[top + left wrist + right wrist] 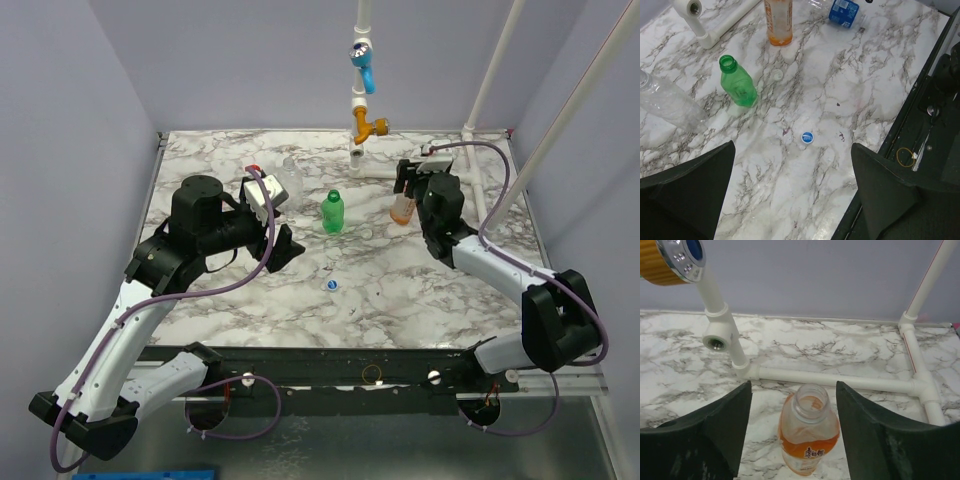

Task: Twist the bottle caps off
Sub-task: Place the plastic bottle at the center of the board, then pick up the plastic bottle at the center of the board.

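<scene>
Orange bottle (807, 435) upright, uncapped; green bottle (737, 82) upright, open; fill levels unclear. Blue cap (807, 137) and white cap (777, 74) loose on table (865, 75). Right gripper (794, 400) spread wide, flanking orange bottle, not touching. Left gripper (792, 150) spread, empty.

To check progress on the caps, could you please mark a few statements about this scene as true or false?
1. The green bottle stands upright without a cap. True.
2. The orange bottle has its cap on. False: its neck is open.
3. A blue cap lies loose on the table. True.
4. The left tool grips the clear bottle. False: it is open and empty, and that bottle lies on the table.
5. The right tool is open, with a finger on each side of the orange bottle. True.
</scene>
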